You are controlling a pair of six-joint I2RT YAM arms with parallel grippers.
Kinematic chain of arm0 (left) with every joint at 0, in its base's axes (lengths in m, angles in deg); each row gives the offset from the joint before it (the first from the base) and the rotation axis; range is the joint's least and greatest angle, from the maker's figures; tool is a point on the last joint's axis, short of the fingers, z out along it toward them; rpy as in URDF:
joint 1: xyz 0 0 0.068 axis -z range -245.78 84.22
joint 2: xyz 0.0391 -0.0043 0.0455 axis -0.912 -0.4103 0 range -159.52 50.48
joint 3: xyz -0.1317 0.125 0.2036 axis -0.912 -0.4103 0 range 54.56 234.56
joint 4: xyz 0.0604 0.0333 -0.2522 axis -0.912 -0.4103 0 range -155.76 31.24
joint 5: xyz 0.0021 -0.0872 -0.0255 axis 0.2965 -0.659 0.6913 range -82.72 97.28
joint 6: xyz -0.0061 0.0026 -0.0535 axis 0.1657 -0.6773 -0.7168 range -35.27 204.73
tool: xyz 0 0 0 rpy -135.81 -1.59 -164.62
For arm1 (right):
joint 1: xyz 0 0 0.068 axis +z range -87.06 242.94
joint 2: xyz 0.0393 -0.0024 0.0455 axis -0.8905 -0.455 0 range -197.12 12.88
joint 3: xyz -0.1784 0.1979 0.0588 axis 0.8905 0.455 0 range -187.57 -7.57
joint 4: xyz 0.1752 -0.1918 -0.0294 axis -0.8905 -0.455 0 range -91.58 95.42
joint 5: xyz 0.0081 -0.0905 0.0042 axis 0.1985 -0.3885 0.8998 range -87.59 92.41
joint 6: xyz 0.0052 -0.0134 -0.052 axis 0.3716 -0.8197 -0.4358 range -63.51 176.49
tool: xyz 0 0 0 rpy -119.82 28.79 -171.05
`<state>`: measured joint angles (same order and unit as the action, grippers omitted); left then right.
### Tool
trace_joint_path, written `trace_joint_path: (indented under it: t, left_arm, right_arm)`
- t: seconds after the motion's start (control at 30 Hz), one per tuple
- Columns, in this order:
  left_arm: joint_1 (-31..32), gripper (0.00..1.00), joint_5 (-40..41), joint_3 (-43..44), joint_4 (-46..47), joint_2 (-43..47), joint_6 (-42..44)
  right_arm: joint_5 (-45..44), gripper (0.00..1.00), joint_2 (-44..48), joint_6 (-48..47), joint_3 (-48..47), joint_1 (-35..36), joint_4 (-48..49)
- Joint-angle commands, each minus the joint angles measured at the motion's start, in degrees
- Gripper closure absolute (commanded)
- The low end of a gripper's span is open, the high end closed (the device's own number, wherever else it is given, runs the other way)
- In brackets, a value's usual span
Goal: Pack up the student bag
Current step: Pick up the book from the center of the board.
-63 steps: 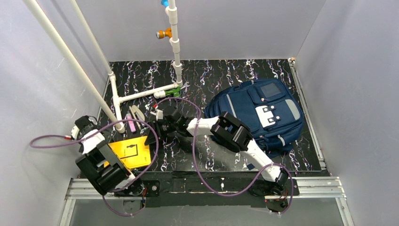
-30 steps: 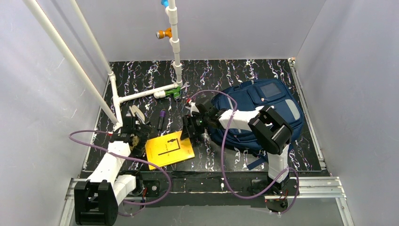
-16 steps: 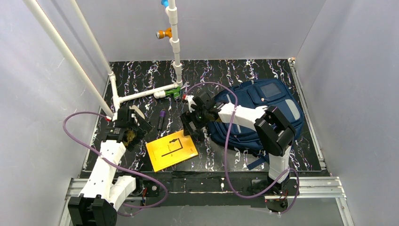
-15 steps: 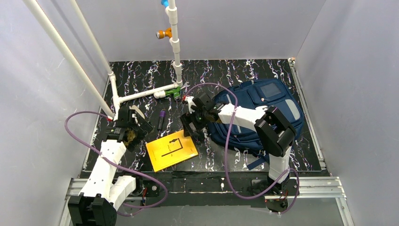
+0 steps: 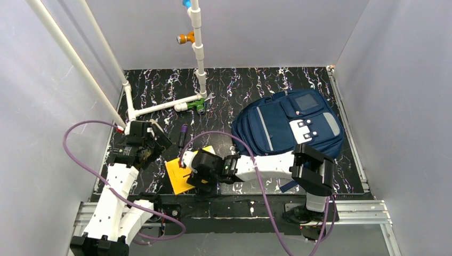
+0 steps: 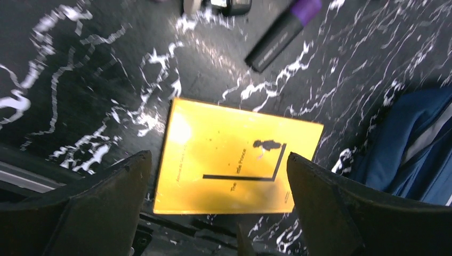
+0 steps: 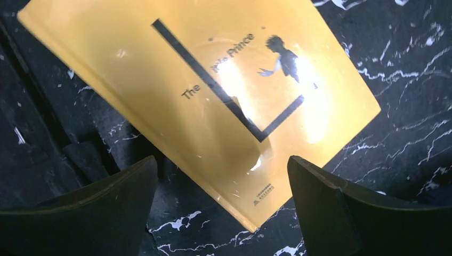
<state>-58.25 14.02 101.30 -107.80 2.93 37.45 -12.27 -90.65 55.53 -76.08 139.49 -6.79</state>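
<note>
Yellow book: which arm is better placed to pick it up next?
Right, probably. The right gripper hangs directly over the yellow book, jaws open, the cover spanning its wrist view. The left gripper, also open, sits off to the book's left, not over it.

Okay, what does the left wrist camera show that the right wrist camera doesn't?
Only the left wrist: a purple-capped marker and an edge of the student bag. Only the right wrist: nothing extra, just the book's cover filling most of the frame. Both: the yellow book lying flat on the black marbled table.
</note>
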Motion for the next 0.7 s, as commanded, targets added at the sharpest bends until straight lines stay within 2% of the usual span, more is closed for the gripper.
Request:
trace_joint_path:
  t: [0.0, 0.1, 0.27, 0.4, 0.47, 0.6, 0.67]
  left_arm:
    - [0.23, 0.02, 13.16, 4.82, -6.76, 2.1, 1.62]
    - [0.14, 0.02, 15.42, 5.29, -7.95, 2.81, 1.25]
    - [0.12, 0.02, 21.65, 8.87, -13.28, 1.81, 0.91]
    - [0.12, 0.02, 18.24, 9.64, -12.46, 2.18, 2.27]
    - [0.12, 0.02, 16.0, 9.07, -11.87, 2.28, 2.03]
    - [0.12, 0.02, 13.19, 7.86, -10.92, 2.12, 1.71]
    - [0.13, 0.02, 12.72, 7.88, -10.99, 1.93, 1.82]
  right_arm:
    - [-2.87, 0.02, 1.71, -12.09, 2.65, 1.85, 10.22]
    - [1.31, 0.02, -1.11, -14.84, -0.02, 3.18, 11.44]
    - [1.92, 0.02, -5.95, -15.68, -2.63, 5.0, 16.3]
    - [-0.99, 0.03, -8.47, -12.64, -2.99, 4.96, 21.4]
    - [-5.55, 0.04, -9.47, -10.5, -2.7, 4.96, 24.01]
    - [-10.55, 0.05, -11.23, -6.59, -3.01, 4.5, 25.22]
    - [-14.0, 0.09, -11.51, -2.24, -2.39, 3.7, 25.09]
